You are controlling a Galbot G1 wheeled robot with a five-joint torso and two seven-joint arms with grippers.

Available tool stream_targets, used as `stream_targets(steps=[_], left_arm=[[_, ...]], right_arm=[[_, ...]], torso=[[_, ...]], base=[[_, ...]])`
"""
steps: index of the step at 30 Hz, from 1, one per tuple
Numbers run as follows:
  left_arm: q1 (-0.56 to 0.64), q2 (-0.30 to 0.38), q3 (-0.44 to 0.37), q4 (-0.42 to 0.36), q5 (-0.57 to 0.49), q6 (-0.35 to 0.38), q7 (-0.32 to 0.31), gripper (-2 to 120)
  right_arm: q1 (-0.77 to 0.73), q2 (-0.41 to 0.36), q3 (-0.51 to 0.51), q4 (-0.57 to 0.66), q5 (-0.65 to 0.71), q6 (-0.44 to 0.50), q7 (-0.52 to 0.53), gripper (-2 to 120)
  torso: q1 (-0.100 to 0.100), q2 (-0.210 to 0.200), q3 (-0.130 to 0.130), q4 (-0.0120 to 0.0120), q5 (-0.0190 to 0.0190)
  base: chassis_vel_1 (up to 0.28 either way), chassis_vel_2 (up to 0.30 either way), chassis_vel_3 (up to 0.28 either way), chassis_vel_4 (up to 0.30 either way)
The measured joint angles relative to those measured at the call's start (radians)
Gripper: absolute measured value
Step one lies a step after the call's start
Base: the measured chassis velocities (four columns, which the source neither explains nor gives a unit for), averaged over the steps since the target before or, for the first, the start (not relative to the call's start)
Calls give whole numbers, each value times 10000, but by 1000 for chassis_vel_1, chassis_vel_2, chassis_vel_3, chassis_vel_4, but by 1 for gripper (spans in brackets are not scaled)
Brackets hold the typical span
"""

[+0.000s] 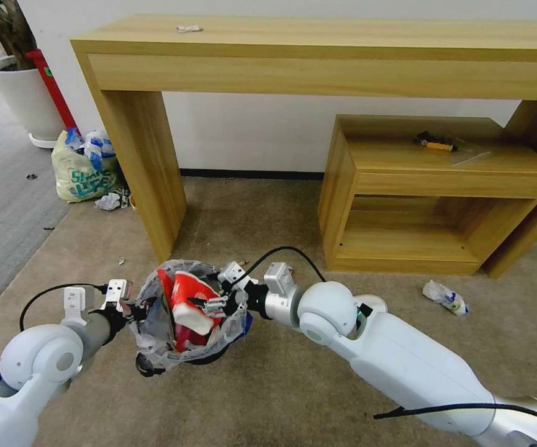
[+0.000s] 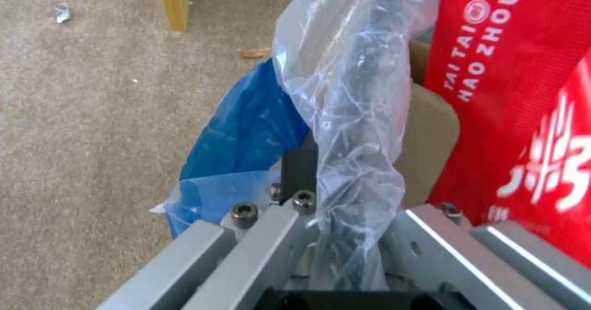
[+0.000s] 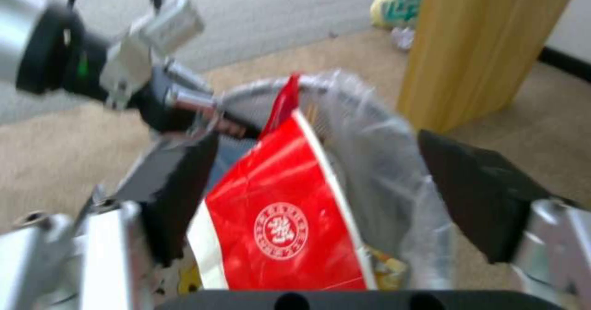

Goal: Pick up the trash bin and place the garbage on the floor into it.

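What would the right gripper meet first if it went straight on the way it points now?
Most likely the red paper cup in the trash bin: it lies just ahead of the open right gripper. Depth is hard to judge.

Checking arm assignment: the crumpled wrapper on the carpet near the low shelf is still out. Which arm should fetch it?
Right. The left gripper is clamped on the trash bin rim; the right gripper has open jaws, and the wrapper lies on its side.

Both arms are clad in glossy white shells with round ball joints, silver-grey wrists and looping black cables. Hex screws are seen on the left claw's aluminium bars.
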Motion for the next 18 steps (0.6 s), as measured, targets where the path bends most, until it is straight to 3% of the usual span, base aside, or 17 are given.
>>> stream_targets(steps=[3, 10, 15, 18], left_arm=[[25, 13, -58, 51, 18, 0, 85, 0], [61, 29, -139, 120, 29, 0, 139, 0], [97, 70, -237, 214, 65, 0, 193, 0], [182, 101, -371, 289, 123, 0, 303, 0]], right_arm=[[-223, -216, 549, 535, 366, 4, 441, 99], [-890, -690, 1789, 1127, 549, 237, 791, 100], [-1624, -937, 2610, 1102, 338, 737, 1589, 100], [-2804, -807, 3426, 784, -353, 1383, 2456, 100]], torso=[[0, 1, 0, -1, -1], [0, 0, 0, -1, 0], [0, 0, 0, -2, 1], [0, 0, 0, -2, 2]], base=[[0, 0, 0, 0], [0, 0, 0, 0], [0, 0, 0, 0], [0, 0, 0, 0]])
